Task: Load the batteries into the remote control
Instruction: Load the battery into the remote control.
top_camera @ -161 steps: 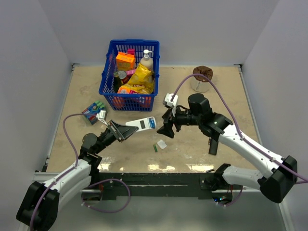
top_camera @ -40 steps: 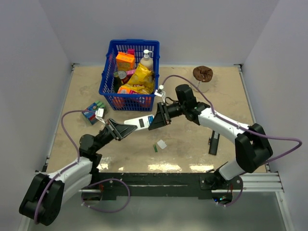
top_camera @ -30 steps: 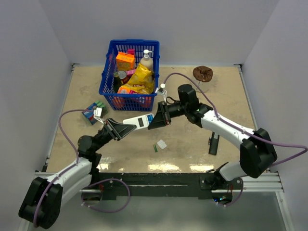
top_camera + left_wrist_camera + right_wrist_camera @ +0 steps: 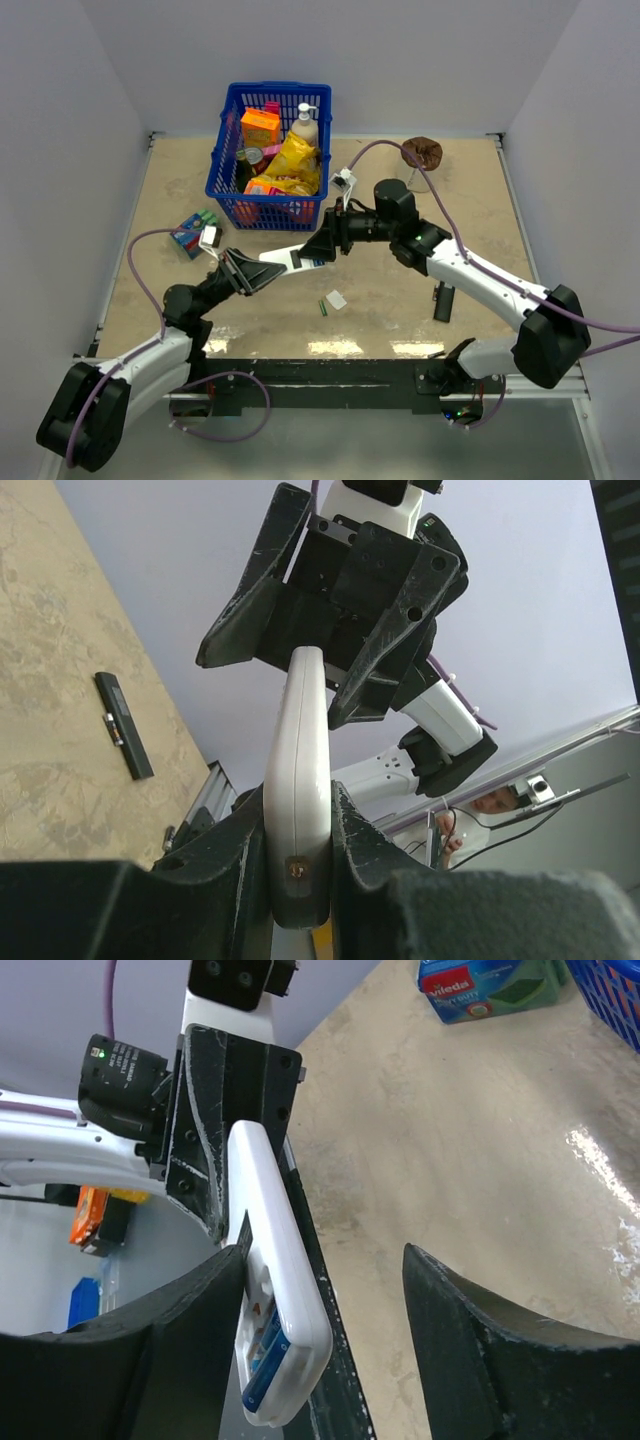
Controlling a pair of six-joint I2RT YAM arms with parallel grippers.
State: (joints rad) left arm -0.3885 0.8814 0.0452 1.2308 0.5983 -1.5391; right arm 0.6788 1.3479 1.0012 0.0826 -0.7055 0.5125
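Holding the remote (image 4: 297, 780) mid-air in our clamped left fingers (image 4: 235, 850), we had a blue cell (image 4: 262, 1375) apparently seated. Our right fingers (image 4: 470, 1330) stood open around its end, and a green cell (image 4: 323, 307) lay on the worktop (image 4: 400, 310), not yet loaded.

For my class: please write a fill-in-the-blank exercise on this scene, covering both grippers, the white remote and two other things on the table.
1. The left gripper has its jaws ___ on the white remote control.
2. The right gripper has its jaws ___ around that remote's far end.
3. The basket of groceries at the back of the table is ___.
4. The slim remote lying on the table under the right arm is ___.

Missing words: shut; open; blue; black.
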